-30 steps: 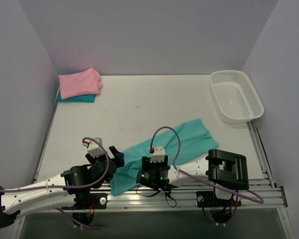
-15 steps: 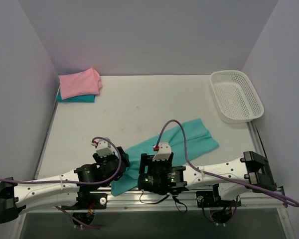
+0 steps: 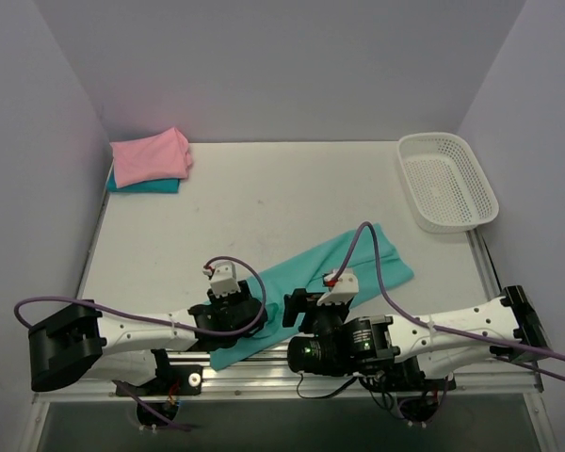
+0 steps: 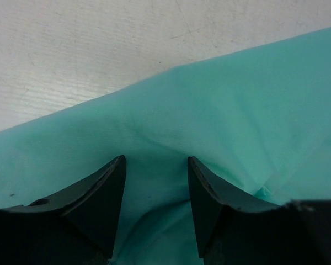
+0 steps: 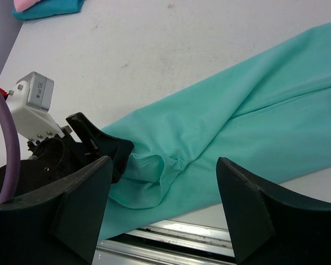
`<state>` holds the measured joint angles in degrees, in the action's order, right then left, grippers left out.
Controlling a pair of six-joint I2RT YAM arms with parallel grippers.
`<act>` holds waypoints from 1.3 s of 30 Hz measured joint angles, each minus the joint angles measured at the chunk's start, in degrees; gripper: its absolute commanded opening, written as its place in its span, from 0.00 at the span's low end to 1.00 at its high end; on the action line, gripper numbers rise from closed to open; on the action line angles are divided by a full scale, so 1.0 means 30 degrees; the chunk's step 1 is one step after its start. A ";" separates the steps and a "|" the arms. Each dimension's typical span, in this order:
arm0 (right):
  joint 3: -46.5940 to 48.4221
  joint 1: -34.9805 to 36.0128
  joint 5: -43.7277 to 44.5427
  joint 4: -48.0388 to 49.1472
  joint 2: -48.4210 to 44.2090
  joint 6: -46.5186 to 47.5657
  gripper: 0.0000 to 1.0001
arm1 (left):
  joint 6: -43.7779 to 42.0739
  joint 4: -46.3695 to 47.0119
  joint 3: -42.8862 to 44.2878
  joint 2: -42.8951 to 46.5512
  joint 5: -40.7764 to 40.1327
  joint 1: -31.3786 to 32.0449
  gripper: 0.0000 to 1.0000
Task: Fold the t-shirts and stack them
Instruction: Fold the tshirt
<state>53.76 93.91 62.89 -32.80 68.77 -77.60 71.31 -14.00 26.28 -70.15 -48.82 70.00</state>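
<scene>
A teal-green t-shirt (image 3: 344,268) lies as a long folded band slanting from the near rail toward the back right. My left gripper (image 3: 254,306) is down on its near-left part. Its jaws stand apart, and in the left wrist view the left gripper (image 4: 155,160) has puckered shirt cloth (image 4: 220,99) between the fingertips. My right gripper (image 3: 297,306) hovers open just right of it. In the right wrist view the right gripper (image 5: 164,163) has nothing between its fingers, and the shirt (image 5: 254,105) bunches below. A folded pink t-shirt (image 3: 149,155) sits on a teal-blue one (image 3: 143,185) at the back left.
A white mesh basket (image 3: 447,179) stands at the back right corner. The metal rail (image 3: 264,363) runs along the near table edge under both arms. Walls close in the left, back and right sides.
Both arms have swung to the right along the near edge. The left gripper has come onto the shirt and its jaws have narrowed; the right gripper's jaws have widened.
</scene>
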 measured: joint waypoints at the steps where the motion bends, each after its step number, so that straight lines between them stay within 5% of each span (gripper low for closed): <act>1: -0.0007 0.0066 0.0058 -0.0175 0.0000 -0.0197 0.71 | -0.0015 0.0102 0.0284 -0.0328 0.0044 0.0000 0.55; 13: -0.0546 0.0583 0.0590 -0.1821 -0.1428 -0.1821 0.70 | 0.0852 -0.0495 0.1931 -0.2885 0.0495 -0.0058 0.06; 27: -0.0583 0.0729 0.1326 -0.3257 -0.2645 -0.2710 0.71 | -0.0729 0.3395 0.2725 -0.5646 0.1311 -0.3847 0.02; 34: -0.0554 0.0729 0.1902 -0.4146 -0.3330 -0.2871 0.72 | -0.4503 0.5821 0.4175 -0.7373 0.3526 -0.7839 0.02; 39: -0.0262 0.0729 0.2463 -0.5013 -0.3585 -0.3162 0.73 | -0.7497 0.6346 0.7781 -1.0346 0.5493 -1.0411 0.02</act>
<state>52.97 96.09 70.28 -47.83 58.02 -87.09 48.82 5.04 49.63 -101.19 -32.34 38.76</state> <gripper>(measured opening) 0.729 0.039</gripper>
